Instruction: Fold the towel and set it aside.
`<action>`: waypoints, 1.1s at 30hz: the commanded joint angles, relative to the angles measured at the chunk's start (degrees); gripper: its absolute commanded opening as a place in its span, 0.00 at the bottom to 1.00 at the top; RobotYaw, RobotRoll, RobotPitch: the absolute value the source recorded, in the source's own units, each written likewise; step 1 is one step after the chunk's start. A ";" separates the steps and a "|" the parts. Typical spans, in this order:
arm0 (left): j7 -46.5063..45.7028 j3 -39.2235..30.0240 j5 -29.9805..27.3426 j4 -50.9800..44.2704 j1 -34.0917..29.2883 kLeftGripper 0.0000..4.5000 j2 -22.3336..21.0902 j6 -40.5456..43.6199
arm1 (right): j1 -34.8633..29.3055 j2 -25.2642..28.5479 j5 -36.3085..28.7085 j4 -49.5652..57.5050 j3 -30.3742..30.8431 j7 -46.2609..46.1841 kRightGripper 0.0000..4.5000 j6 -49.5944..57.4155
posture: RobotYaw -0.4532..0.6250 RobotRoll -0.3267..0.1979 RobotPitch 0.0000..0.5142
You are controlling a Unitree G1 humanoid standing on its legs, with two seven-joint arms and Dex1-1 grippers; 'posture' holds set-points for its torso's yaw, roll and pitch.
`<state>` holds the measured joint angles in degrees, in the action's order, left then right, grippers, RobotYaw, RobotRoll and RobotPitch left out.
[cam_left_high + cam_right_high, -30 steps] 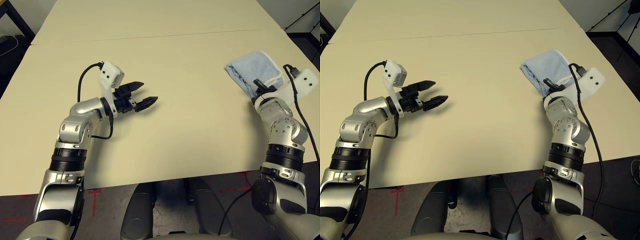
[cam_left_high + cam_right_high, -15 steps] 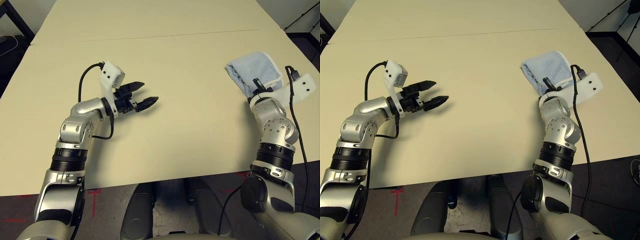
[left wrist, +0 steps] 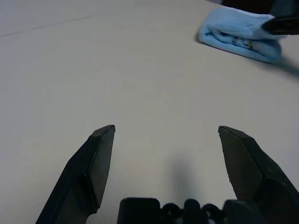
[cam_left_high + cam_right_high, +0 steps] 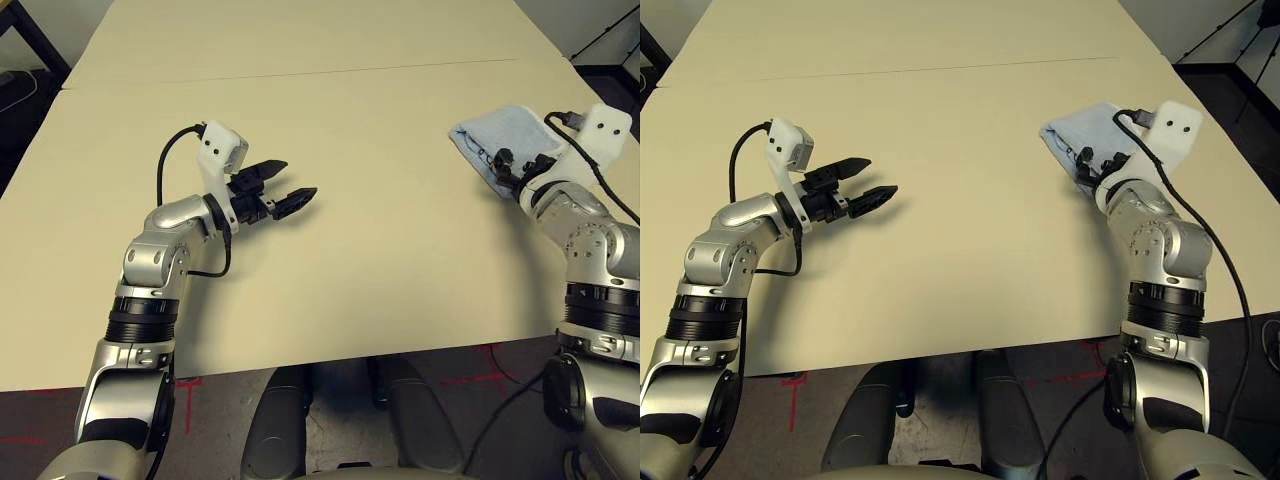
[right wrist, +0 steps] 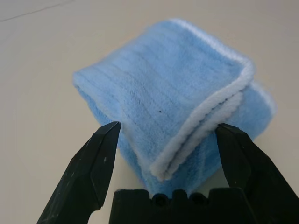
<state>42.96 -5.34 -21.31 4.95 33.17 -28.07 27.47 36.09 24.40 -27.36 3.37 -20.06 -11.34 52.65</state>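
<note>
Looks like the right gripper [image 5: 168, 124] has gone from pinched to wide open since a second ago, and the right forearm [image 4: 590, 250] has swung outward, while the towel [image 4: 505, 128] has pretty much stayed put. So yeah, the right fingers are spread with the folded towel showing between and beyond them; can't tell if they're touching it. Left gripper [image 3: 167, 126] is open too, nothing in it, well apart from the towel.

The towel's lying on the robot's right side of the worktop [image 4: 380, 220], folded into a little stack, layers a bit askew, with white edging [image 5: 205, 109] along the folds and a tiny dark speck on top. Further out, there's a thin seam across the worktop and red marks [image 4: 188, 400] on the floor.
</note>
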 commanded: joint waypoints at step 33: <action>-42.28 -12.18 12.78 -1.85 -6.42 1.00 11.43 -18.88 | 15.03 -7.01 13.02 -51.41 6.52 34.04 0.99 -65.21 | 0.55 0.62 0.43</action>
<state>2.06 -17.14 -9.92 1.59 28.31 -17.30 10.80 51.06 17.81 -14.54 -46.65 -14.04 21.37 -10.87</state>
